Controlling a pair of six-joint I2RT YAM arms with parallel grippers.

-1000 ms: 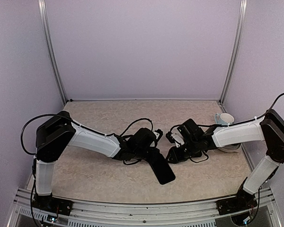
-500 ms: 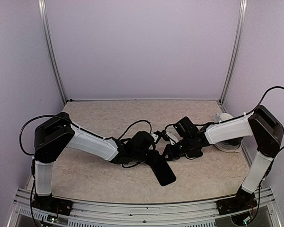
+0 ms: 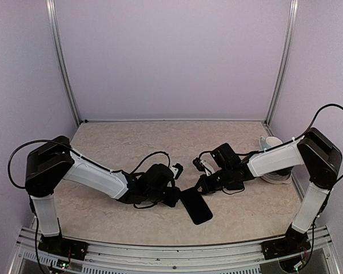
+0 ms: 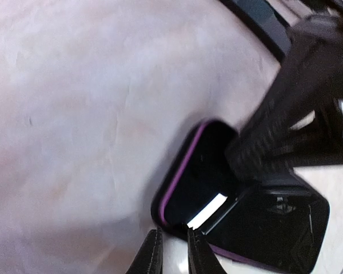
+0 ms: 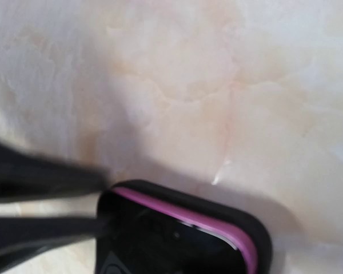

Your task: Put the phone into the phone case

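Note:
The black phone case [image 3: 196,208] with a purple rim lies on the table between both arms. In the left wrist view the case [image 4: 180,171] holds the glossy black phone [image 4: 274,220], whose near edge stands slightly proud of the rim. My left gripper [image 4: 172,257] is at the case's corner, fingers almost together and empty; from above it [image 3: 175,197] sits left of the case. My right gripper [image 3: 204,185] rests on the far end, its dark fingers [image 4: 268,137] on the phone. The right wrist view shows the case rim [image 5: 217,220] and its own fingers.
A white cup [image 3: 271,142] and a white dish [image 3: 279,178] stand at the right, beside the right forearm. Black cables loop over both wrists. Beige table [image 3: 131,142] lies beyond the arms. Blurred dark fingers [image 5: 40,177] cross the left of the right wrist view.
My left arm has drawn back to the left, away from the case. My right gripper has moved left and down onto the case's far end. The case has barely shifted.

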